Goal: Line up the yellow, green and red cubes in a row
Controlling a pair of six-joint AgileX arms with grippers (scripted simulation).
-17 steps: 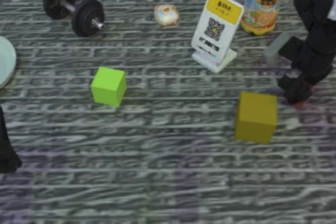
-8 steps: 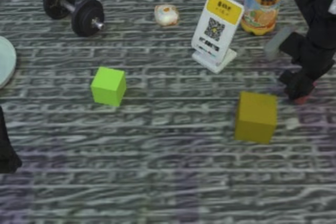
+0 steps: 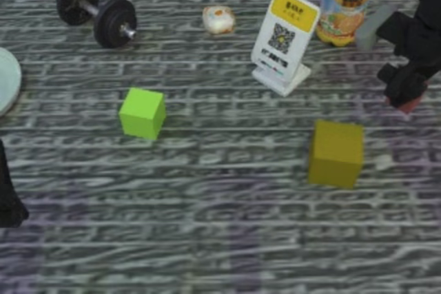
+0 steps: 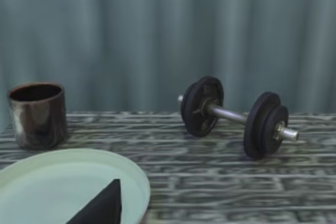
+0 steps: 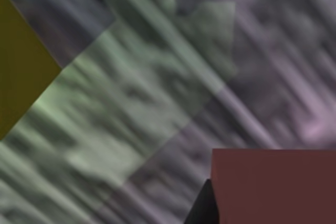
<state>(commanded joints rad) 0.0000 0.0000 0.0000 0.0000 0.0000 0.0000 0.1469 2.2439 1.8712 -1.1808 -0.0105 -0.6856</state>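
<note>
right gripper clamps red cube, airborne beside yellow cube | risk: slips from grip, tumbles off-row

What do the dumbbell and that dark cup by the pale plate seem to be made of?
The dumbbell looks like metal: dull black plates on a shiny silver bar that catches light. The cup seems to be glazed ceramic or dark polished metal, judging by pale streaky reflections on its wall; the look leaves that open. The plate appears smooth, matte pale green, perhaps ceramic or plastic.
</note>
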